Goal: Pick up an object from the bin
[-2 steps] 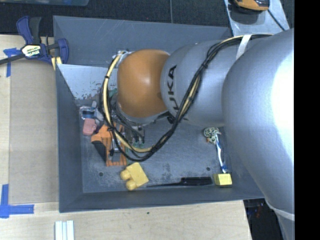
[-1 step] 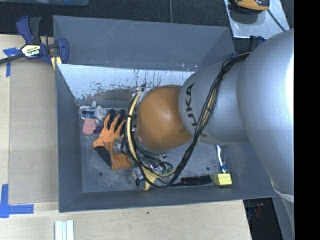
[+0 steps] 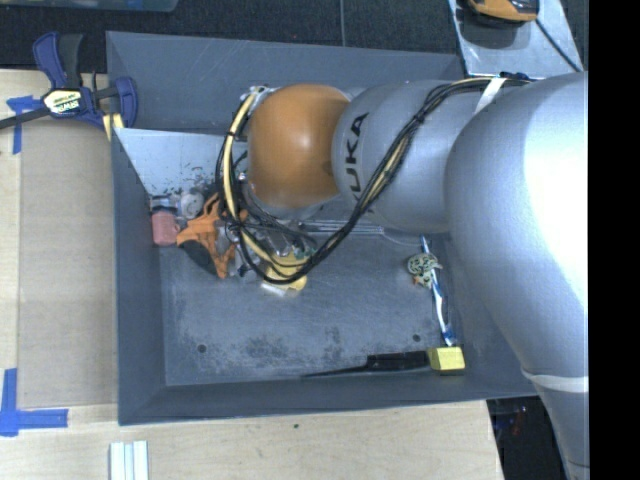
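Currently the gripper [image 3: 268,256] is hovering near the bin's [image 3: 140,368] view-left wall beside a pink block [image 3: 164,228], its grip impossible to tell; bare floor is lying open alongside.

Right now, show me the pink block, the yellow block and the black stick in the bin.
pink block [image 3: 164,229], camera view, middle of its top face.
yellow block [image 3: 448,359], camera view, centre of its top.
black stick [image 3: 395,363], camera view, its thicker right part.
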`<state>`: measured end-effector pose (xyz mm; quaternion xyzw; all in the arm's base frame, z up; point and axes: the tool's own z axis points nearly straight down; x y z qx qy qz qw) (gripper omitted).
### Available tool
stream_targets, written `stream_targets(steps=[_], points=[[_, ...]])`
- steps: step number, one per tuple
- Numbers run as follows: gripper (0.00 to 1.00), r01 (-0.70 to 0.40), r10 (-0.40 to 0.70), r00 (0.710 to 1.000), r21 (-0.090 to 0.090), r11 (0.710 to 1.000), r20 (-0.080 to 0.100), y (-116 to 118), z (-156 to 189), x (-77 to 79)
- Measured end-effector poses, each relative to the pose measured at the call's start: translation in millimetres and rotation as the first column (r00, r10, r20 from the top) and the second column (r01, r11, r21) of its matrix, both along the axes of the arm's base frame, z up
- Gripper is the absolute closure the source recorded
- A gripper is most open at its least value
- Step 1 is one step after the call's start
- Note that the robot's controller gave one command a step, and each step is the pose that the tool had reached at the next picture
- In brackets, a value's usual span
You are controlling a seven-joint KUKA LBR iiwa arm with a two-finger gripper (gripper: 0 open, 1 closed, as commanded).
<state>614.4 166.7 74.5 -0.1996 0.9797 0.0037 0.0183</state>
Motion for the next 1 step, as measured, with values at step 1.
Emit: stream_targets(steps=[1], points=[[1.00, 0.000, 0.000, 1.000, 0.000, 1.000, 0.000, -0.1, 1.8, -0.5]])
